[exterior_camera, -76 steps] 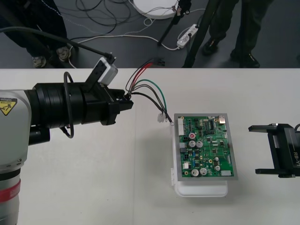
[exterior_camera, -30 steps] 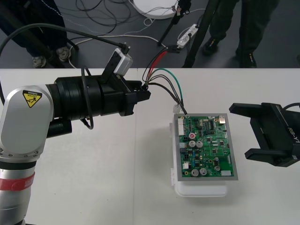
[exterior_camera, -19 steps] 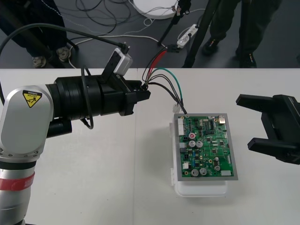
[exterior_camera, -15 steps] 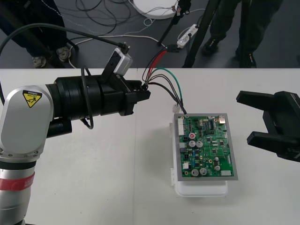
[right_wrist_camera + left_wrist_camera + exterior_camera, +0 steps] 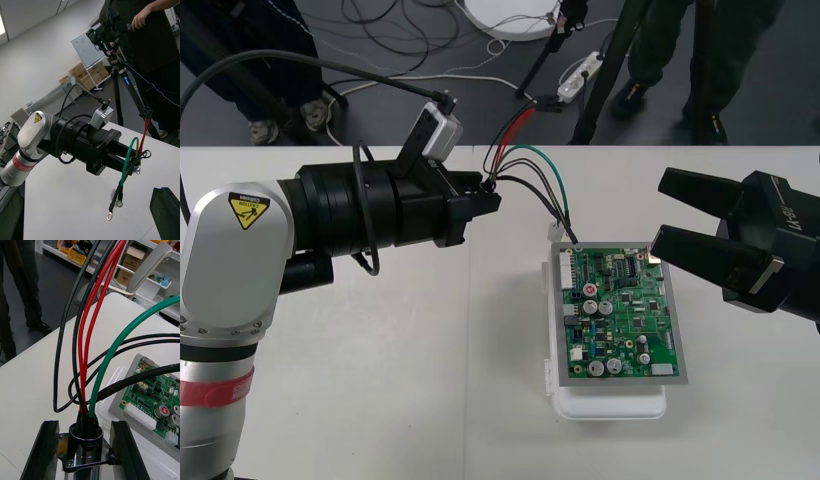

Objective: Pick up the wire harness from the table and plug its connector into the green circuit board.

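Note:
My left gripper (image 5: 490,204) is shut on the round metal socket (image 5: 86,440) of the wire harness, held above the table to the left of the green circuit board (image 5: 618,315). Its fingers (image 5: 45,450) clamp the flange from both sides. Red, black and green wires (image 5: 532,165) fan out from the socket; the red pair rises to the small black plug (image 5: 546,102), which hangs in the air past the table's far edge. Ring-ended leads (image 5: 559,231) dangle over the board's far left corner. My right gripper (image 5: 661,211) stands open just right of the board's far edge.
The board sits on a white base (image 5: 610,404) in the right half of the table. A tripod leg (image 5: 605,75) and cables lie on the dark floor beyond the far edge. In the right wrist view the left gripper (image 5: 127,160) holds the harness above bare table (image 5: 67,210).
My right gripper has swung in from the right edge toward the board's far right side, still open. The left arm carried the harness right earlier and has held still for the last second.

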Controlling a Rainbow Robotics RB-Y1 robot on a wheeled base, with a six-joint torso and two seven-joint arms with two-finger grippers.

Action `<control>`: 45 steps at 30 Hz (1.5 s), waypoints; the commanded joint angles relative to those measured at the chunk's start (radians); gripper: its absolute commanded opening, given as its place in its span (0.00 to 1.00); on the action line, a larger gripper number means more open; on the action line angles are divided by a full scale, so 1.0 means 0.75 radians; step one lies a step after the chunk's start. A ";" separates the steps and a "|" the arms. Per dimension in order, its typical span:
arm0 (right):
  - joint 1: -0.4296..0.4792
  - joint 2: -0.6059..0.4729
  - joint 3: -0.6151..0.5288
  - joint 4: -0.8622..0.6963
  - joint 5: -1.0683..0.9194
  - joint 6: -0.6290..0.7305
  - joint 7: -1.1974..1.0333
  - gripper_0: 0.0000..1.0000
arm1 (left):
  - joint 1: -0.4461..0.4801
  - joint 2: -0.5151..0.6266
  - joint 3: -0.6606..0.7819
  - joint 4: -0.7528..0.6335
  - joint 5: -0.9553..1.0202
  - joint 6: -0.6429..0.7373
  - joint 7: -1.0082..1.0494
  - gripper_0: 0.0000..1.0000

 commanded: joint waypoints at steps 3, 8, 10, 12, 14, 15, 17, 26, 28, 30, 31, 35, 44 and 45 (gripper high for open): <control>-0.010 0.021 -0.037 -0.143 0.085 0.174 -0.206 1.00 | -0.024 0.029 -0.022 -0.016 0.017 0.074 -0.017 0.00; -0.033 0.021 -0.029 -0.190 0.107 0.282 -0.296 1.00 | -0.020 0.029 -0.020 -0.016 0.023 0.076 -0.017 0.00; -0.045 0.019 -0.025 -0.188 0.113 0.290 -0.306 1.00 | -0.020 0.031 -0.022 -0.016 0.023 0.076 -0.017 0.00; -0.055 0.021 -0.016 -0.188 0.121 0.300 -0.310 1.00 | -0.018 0.031 -0.022 -0.016 0.025 0.076 -0.017 0.00; -0.072 0.019 0.002 -0.188 0.121 0.311 -0.314 1.00 | -0.018 0.031 -0.022 -0.016 0.025 0.076 -0.019 0.00; -0.084 0.019 0.014 -0.188 0.121 0.321 -0.316 1.00 | -0.018 0.029 -0.020 -0.016 0.025 0.076 -0.019 0.00; -0.096 0.015 0.033 -0.186 0.121 0.337 -0.320 1.00 | -0.018 0.029 -0.020 -0.016 0.023 0.076 -0.019 0.00; -0.205 -0.024 0.166 -0.188 0.121 0.482 -0.331 1.00 | -0.011 0.031 -0.020 -0.016 0.023 0.076 -0.019 0.00; -0.258 -0.022 0.225 -0.186 0.121 0.540 -0.324 1.00 | -0.011 0.029 -0.020 -0.016 0.023 0.076 -0.019 0.00; -0.319 -0.016 0.288 -0.186 0.121 0.601 -0.322 1.00 | -0.011 0.029 -0.020 -0.014 0.023 0.076 -0.017 0.00; -0.344 -0.016 0.317 -0.186 0.121 0.626 -0.324 1.00 | -0.009 0.029 -0.020 -0.014 0.023 0.076 -0.017 0.00; -0.411 -0.002 0.372 -0.165 0.113 0.664 -0.324 1.00 | -0.009 0.031 -0.020 -0.014 0.023 0.076 -0.015 0.00; -0.544 0.015 0.472 -0.106 0.093 0.693 -0.331 1.00 | -0.009 0.031 -0.020 -0.016 0.023 0.076 -0.013 0.00; -0.569 0.013 0.497 -0.098 0.091 0.705 -0.335 1.00 | -0.009 0.031 -0.020 -0.014 0.023 0.076 -0.015 0.00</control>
